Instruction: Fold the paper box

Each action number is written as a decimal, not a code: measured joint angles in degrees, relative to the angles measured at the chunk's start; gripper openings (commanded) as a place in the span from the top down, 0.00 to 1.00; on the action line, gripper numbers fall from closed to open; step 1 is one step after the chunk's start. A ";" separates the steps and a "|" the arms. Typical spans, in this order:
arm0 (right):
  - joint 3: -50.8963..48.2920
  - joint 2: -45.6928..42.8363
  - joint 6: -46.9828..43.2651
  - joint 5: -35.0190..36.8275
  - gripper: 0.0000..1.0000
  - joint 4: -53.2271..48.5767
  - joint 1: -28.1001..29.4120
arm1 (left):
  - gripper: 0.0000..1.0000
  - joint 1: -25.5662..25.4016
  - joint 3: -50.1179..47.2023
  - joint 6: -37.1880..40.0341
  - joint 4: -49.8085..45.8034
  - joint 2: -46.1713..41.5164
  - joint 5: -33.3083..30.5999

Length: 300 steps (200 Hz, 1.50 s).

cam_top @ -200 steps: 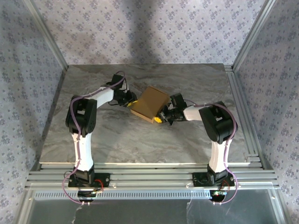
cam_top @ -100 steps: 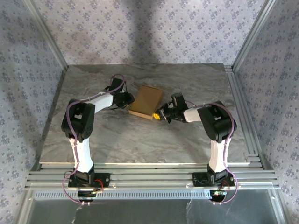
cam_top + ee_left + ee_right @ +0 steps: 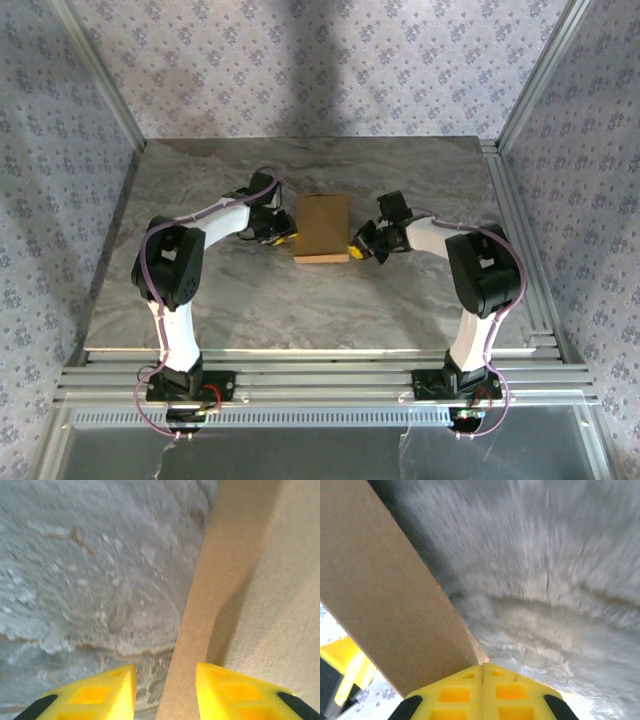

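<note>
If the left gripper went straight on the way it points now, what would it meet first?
The paper box: its side wall stands between the open fingers of the left gripper, so it would probably slide further onto that wall. Depth is unclear.

On my right wrist camera I see the right gripper (image 3: 482, 680) with its two yellow pads pressed together, without a gap. The lower corner of the paper box (image 3: 385, 595) meets their tips. Behind it is the grey marbled table (image 3: 545, 580), blurred.
</note>
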 measured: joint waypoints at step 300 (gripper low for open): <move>23.52 8.61 -10.45 6.38 0.34 -20.26 -5.77 | 0.00 4.72 18.67 -2.51 -2.43 11.21 7.17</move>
